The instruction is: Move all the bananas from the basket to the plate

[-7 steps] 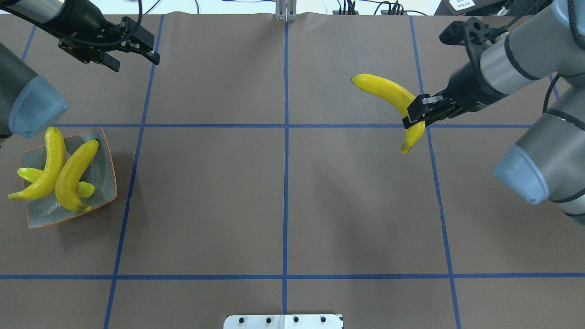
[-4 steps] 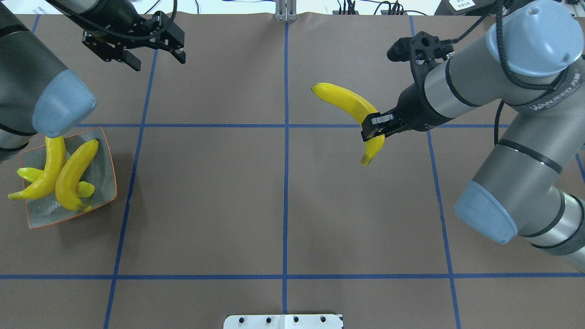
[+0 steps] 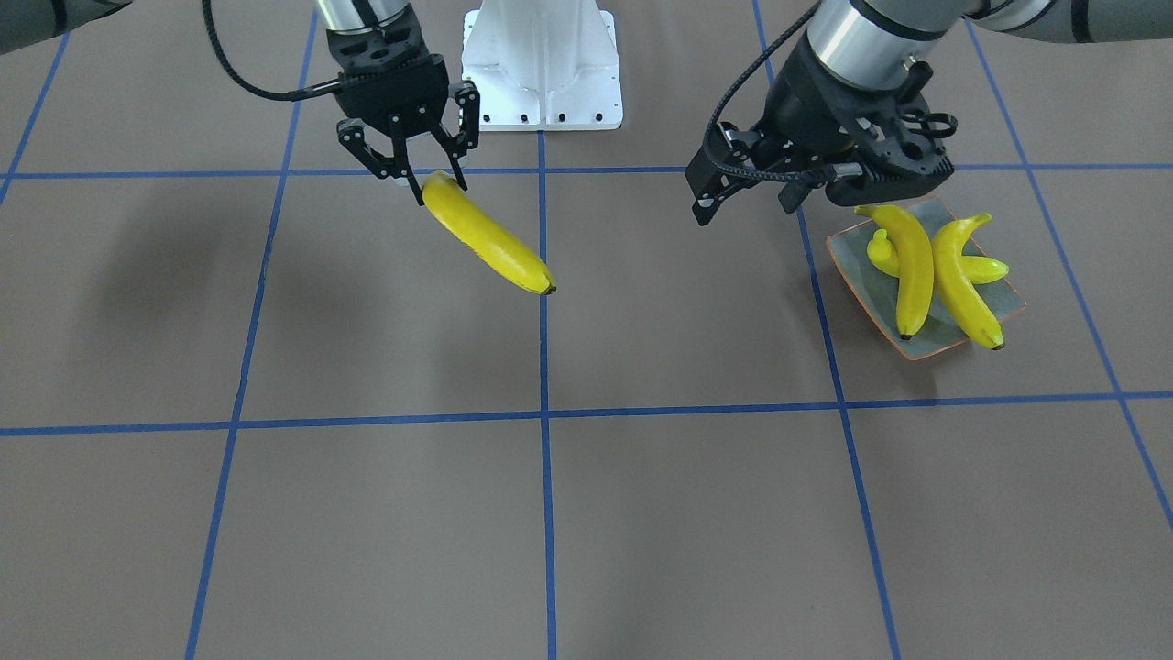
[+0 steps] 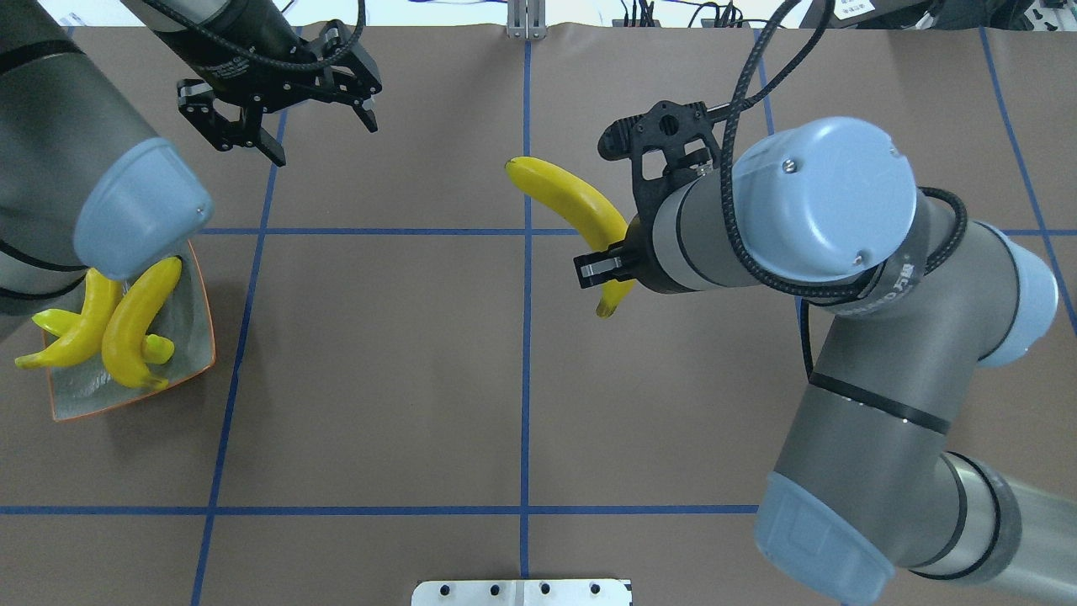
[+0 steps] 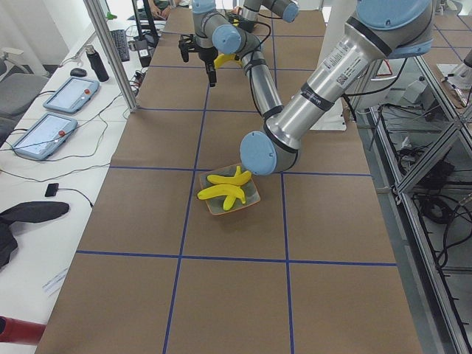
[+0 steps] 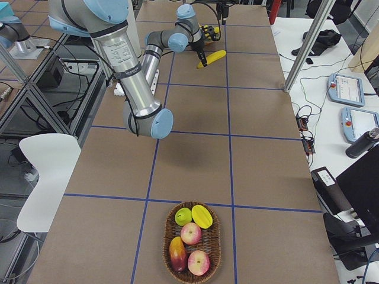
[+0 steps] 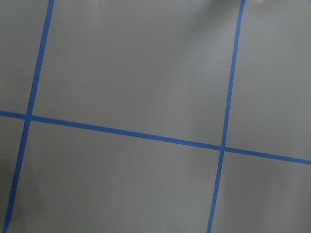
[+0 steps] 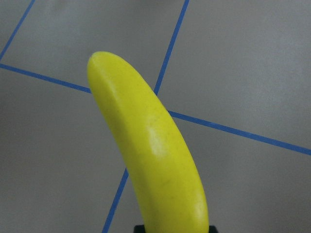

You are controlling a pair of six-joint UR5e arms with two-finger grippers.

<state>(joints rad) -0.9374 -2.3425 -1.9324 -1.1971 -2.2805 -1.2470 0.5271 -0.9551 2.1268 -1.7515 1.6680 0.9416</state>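
Right gripper (image 4: 607, 265), banana (image 4: 564, 198) moved centreward; basket (image 6: 167, 245) visible only exterior right.

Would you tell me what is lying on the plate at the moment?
Three bananas lie on the plate, two curved ones crossed over a paler one. The left arm's elbow hides the plate's far corner.

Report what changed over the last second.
The right gripper, still shut on a banana, carried it toward the robot's left, up to the centre line. The left gripper, still open and empty, moved a little toward the centre. The three bananas on the plate did not move.
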